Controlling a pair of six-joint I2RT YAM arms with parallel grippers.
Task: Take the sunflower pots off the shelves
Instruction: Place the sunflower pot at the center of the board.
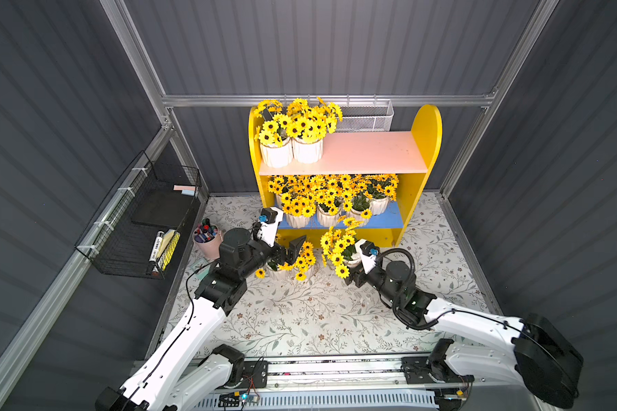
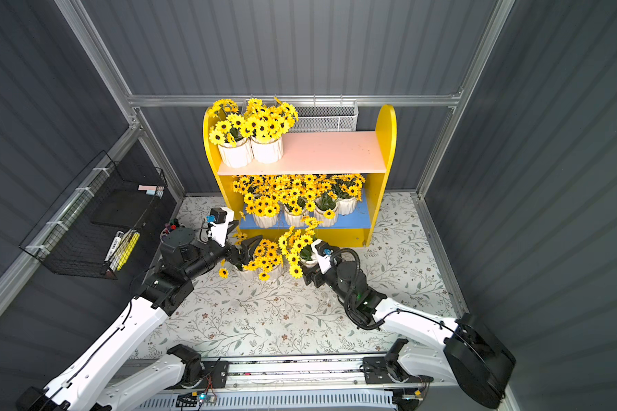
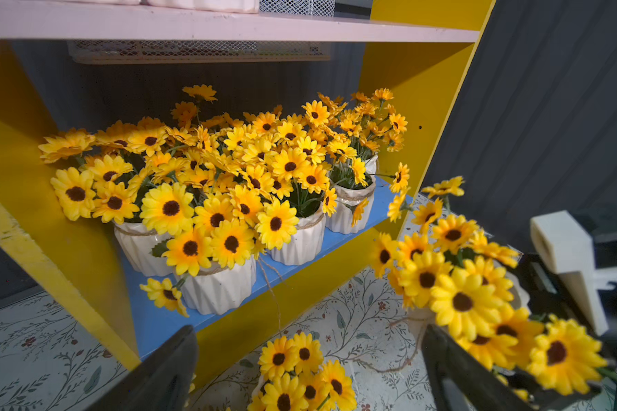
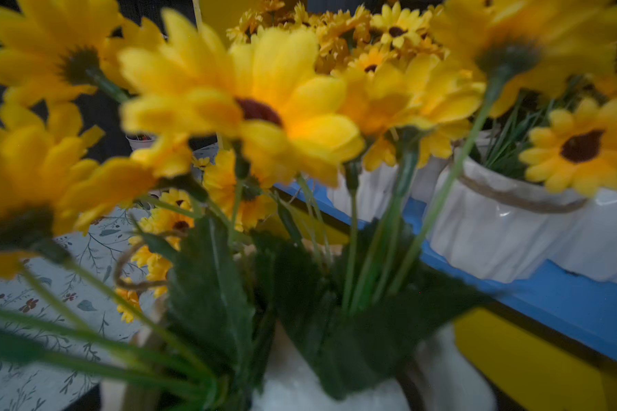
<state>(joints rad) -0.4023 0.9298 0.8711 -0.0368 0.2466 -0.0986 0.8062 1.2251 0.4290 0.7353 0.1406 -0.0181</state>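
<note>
Left gripper (image 3: 310,336): jaws spread wide, empty. One sunflower pot (image 3: 300,377) stands on the table (image 1: 300,313) directly beneath them, off the shelves (image 3: 399,82). Right gripper (image 1: 351,275) is buried under a second pot (image 1: 353,262), holding it. More pots (image 3: 221,288) sit just ahead on the blue board (image 3: 157,320). Judged: set-down step still to come. Next: lower the right gripper's pot to the table, let go.

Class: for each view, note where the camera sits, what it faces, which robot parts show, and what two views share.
A top view: high above, looking down at the shelves; both arms.
A top view: alongside, same shelves, both arms.
Left wrist: faces lower sunflower pots; left tool's fingers show.
Right wrist: among one pot's flowers; no robot part clear.
Both wrists share the blue board.
</note>
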